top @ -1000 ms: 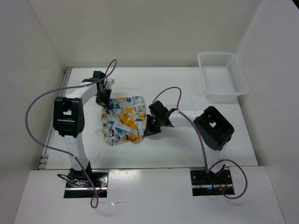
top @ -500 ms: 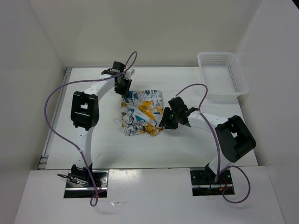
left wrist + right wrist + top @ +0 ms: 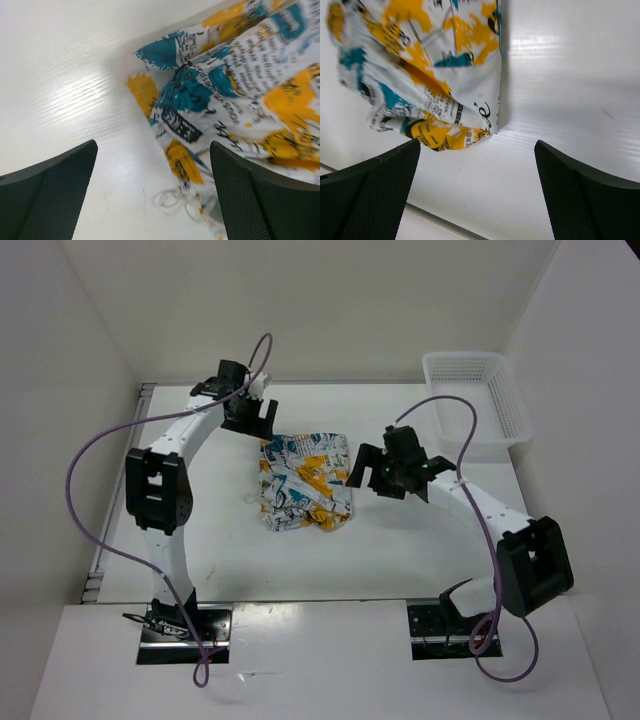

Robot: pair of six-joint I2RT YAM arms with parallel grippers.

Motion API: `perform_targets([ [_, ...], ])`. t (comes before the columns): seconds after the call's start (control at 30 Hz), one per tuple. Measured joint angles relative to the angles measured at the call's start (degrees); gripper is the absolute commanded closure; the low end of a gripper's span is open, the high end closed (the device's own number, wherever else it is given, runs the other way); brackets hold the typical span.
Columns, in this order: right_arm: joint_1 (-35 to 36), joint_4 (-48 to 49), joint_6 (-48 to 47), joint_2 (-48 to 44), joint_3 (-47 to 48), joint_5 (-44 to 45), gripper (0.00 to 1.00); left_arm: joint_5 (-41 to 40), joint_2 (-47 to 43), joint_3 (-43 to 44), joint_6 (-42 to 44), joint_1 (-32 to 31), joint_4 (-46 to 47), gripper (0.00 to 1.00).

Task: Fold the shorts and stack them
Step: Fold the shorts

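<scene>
The shorts (image 3: 303,481) lie in a rumpled, folded bundle on the white table, white with teal, yellow-orange and black print. My left gripper (image 3: 252,418) hovers just off their far left corner, open and empty; in the left wrist view the shorts (image 3: 235,95) fill the upper right, with a drawstring loop lying between the fingers. My right gripper (image 3: 372,472) sits just right of the bundle, open and empty; in the right wrist view the shorts (image 3: 425,75) lie at the upper left.
A white mesh basket (image 3: 474,400) stands at the table's far right corner. The table's near edge (image 3: 435,220) shows as a grey line in the right wrist view. White walls close in the table on the left, back and right.
Both grippers opened and let go of the shorts, which they had carried rightward to the table's middle. The left gripper drew back to the far left, the right one backed off and rose.
</scene>
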Motion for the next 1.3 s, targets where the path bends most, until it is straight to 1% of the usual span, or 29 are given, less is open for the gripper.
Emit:
perform_targets([
  [0.1,-3.2,-2.7,-1.4,-3.9,2.4,0.5,0.0,0.2,-8.0,-2.1,0.0,0.6,0.3,0.0],
  [0.2,-6.4,-5.7,-2.7,-7.3,2.8,0.8,0.0,0.1,-16.9,-5.0,0.0,1.0,0.4,0.0],
  [0.3,-9.4,-9.0,-3.8,-9.2,2.8,0.7,0.0,0.0,-24.9,-10.5,0.0,2.1,1.2,0.0],
  [0.37,-11.0,-10.9,-4.7,-9.4,2.8,0.8,0.0,0.2,-28.9,-14.8,0.0,3.8,1.1,0.0],
  [0.47,-11.6,-13.3,-5.5,-9.4,2.8,0.8,0.0,1.0,-33.1,-22.1,0.0,9.4,1.5,0.0],
  [0.57,-11.9,-14.5,-6.1,-9.8,2.8,0.6,0.0,1.0,-34.4,-26.5,0.0,14.6,1.1,0.0],
  [0.67,-12.2,-15.0,-6.5,-10.5,2.8,0.6,0.0,1.1,-34.7,-27.6,0.0,17.2,1.2,0.0],
  [1.0,-12.3,-15.7,-7.2,-12.3,2.8,0.4,0.0,1.7,-36.8,-27.6,0.0,19.8,2.4,0.0],
  [1.3,-12.3,-15.7,-8.0,-12.3,2.8,0.3,0.0,2.7,-37.0,-28.0,0.0,20.1,2.9,0.0],
])
